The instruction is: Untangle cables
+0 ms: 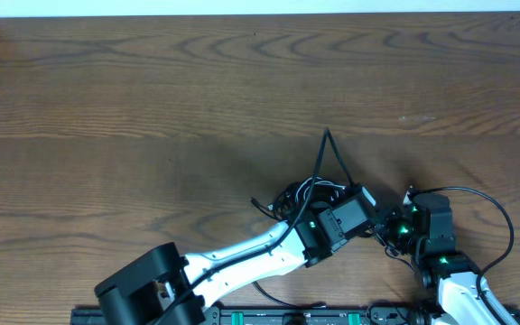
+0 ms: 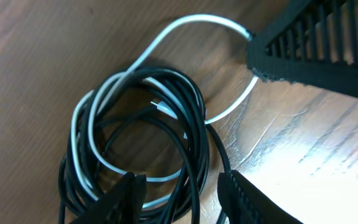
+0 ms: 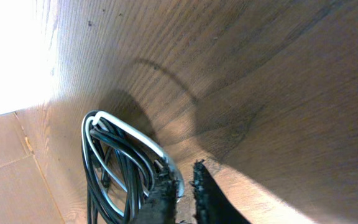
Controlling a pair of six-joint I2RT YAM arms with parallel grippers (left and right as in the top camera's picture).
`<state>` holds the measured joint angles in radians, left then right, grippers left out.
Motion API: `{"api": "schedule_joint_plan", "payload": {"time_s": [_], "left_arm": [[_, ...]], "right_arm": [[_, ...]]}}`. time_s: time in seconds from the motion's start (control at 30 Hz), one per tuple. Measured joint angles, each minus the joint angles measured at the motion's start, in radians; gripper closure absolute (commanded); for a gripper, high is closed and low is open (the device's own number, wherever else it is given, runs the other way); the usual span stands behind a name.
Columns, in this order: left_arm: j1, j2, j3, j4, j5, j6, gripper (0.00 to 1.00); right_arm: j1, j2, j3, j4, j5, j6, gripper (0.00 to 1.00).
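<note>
Left wrist, whitish strand (image 2: 204, 17) threading black cables (image 2: 196, 112), barely visible overhead

A brown wooden table (image 1: 152, 90) carries a tangled coil of black cables (image 1: 307, 194) threaded with one white strand (image 2: 197, 18), a thin white loop (image 1: 329, 149) reaching out from the coil's far side.

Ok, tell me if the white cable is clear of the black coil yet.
No, the white cable threads around inside the coiled black cables.
</note>
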<state>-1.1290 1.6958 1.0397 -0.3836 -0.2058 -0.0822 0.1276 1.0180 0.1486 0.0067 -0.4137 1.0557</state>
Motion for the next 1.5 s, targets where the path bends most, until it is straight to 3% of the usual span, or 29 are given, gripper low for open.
{"api": "schedule_joint_plan", "payload": {"time_s": [0.2,0.3,0.37,0.53,0.97,1.17,1.27,1.3,1.37,1.43,1.5], "left_arm": [[0.000,0.060,0.000,0.027,-0.003,0.000,0.53],[0.000,0.090,0.000,0.047,-0.007,0.000,0.58],[0.000,0.104,0.000,0.051,-0.014,0.000,0.64],[0.000,0.117,0.000,0.065,-0.038,-0.001,0.92],[0.000,0.109,0.000,0.073,-0.056,-0.003,0.92],[0.030,0.003,0.000,0.039,-0.055,-0.017,0.93],[0.075,-0.069,0.000,0.020,-0.028,-0.034,0.90],[0.093,-0.087,0.000,0.017,-0.008,-0.038,0.76],[0.135,-0.115,0.000,0.008,0.037,-0.049,0.70],[0.168,-0.121,0.000,-0.008,0.065,-0.046,0.53],[0.192,-0.115,0.000,-0.022,0.086,-0.034,0.47]], "right_arm": [[-0.015,0.000,0.000,-0.036,-0.002,-0.026,0.88],[-0.035,0.000,0.000,-0.045,-0.002,-0.029,0.88],[-0.046,0.000,0.000,-0.047,-0.002,-0.031,0.88],[-0.051,0.000,0.000,-0.052,-0.003,-0.032,0.88],[-0.051,0.000,0.000,-0.055,-0.008,-0.047,0.86],[-0.051,0.000,0.000,-0.055,-0.022,-0.084,0.82],[-0.051,0.000,0.000,-0.058,-0.032,-0.102,0.79],[-0.051,0.000,0.000,-0.061,-0.035,-0.104,0.78],[-0.051,0.000,0.000,-0.067,-0.040,-0.111,0.75],[-0.051,0.000,0.000,-0.071,-0.042,-0.117,0.71],[-0.051,0.000,0.000,-0.076,-0.043,-0.123,0.68]]}}
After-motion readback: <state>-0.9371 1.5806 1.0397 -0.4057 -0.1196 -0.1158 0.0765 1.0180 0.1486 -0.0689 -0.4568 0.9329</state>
